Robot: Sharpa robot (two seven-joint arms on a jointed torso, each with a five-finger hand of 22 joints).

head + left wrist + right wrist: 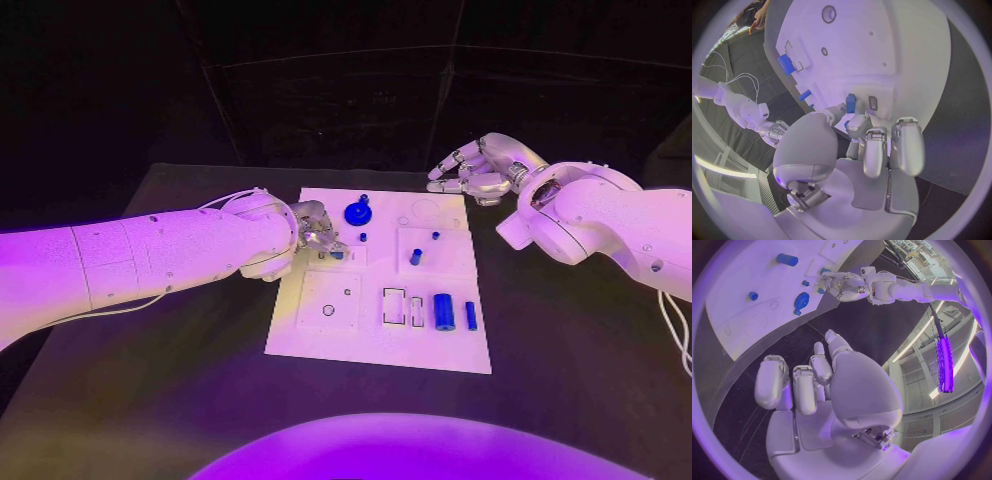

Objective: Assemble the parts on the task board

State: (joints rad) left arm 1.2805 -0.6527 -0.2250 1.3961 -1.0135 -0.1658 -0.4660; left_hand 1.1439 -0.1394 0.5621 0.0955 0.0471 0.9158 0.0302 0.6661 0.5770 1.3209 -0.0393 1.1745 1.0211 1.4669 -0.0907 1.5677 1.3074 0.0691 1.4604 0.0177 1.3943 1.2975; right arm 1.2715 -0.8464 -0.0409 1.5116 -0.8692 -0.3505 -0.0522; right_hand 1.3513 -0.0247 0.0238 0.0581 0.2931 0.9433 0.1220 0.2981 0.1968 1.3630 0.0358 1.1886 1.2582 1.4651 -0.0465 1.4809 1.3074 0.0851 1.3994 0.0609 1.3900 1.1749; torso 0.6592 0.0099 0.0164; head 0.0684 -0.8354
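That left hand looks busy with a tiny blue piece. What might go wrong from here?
The left hand pinches a small blue part at its fingertips over the board; so slight a hold might let it slip or tilt. The blue knob stands close by, so the hand could bump it. The right hand hangs off the board's far corner, holding nothing, and looks harmless.

Head camera above the task board (pixel 378 345); wrist fisheyes close behind hands.

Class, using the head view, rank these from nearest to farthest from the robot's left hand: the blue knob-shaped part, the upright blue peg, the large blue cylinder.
From the left hand:
1. Blue knob-shaped part, just beyond it, board's far edge.
2. Upright blue peg, mid-board.
3. Large blue cylinder, board's near right.
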